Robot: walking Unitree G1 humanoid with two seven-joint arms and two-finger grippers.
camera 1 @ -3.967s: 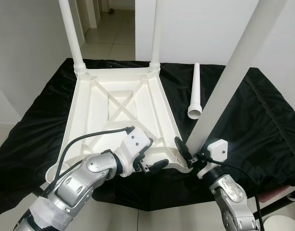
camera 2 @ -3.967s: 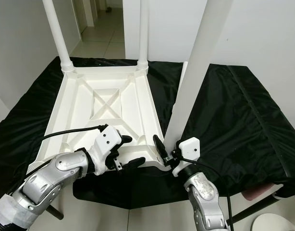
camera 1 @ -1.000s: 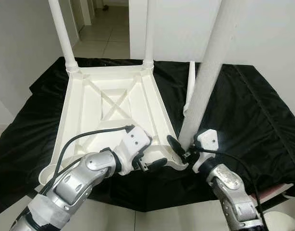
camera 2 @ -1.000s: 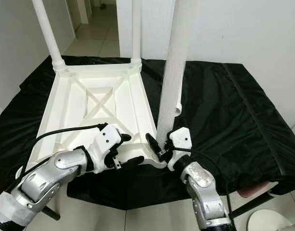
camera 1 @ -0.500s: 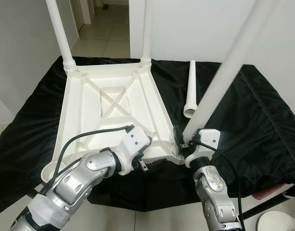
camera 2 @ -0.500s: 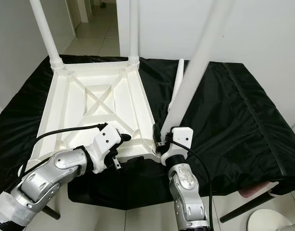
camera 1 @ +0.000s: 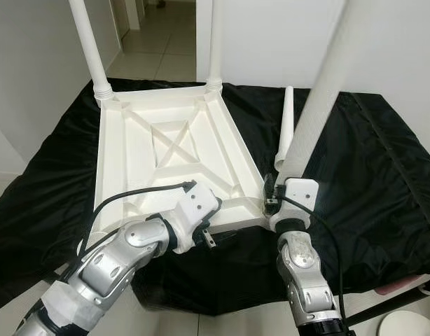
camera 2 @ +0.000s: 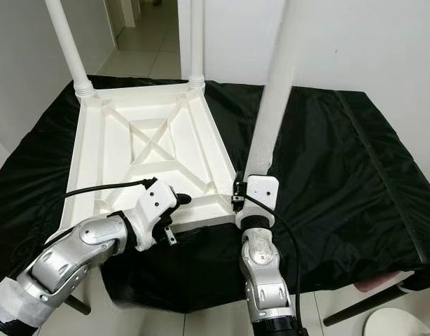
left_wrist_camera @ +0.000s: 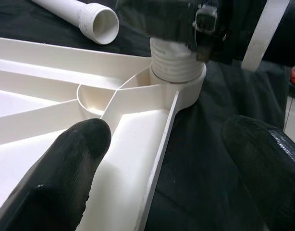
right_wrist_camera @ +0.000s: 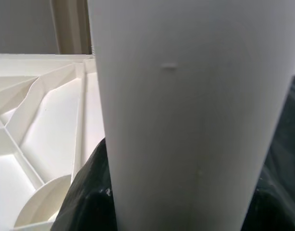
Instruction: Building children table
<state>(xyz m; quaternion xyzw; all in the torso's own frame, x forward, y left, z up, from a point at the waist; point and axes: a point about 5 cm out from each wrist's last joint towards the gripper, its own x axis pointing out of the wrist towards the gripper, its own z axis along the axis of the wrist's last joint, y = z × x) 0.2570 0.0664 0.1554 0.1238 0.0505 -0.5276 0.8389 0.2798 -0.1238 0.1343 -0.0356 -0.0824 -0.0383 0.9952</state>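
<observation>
Half a second on, nearer upright and seated in the near right corner socket: the table leg (camera 1: 320,105), clamped at its base by the right gripper (camera 1: 271,199). Still spread astride the near rim of the upturned tabletop (camera 1: 141,161) on the black cloth (camera 1: 383,189): the left gripper (left_wrist_camera: 162,159). Four legs counted: three mounted, one loose leg (camera 1: 285,126) lying beside.

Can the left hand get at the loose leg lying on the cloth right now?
Probably not. The left hand straddles the tabletop's near edge, and the loose leg lies beyond the right hand and the upright leg it grips, which block a straight reach.
</observation>
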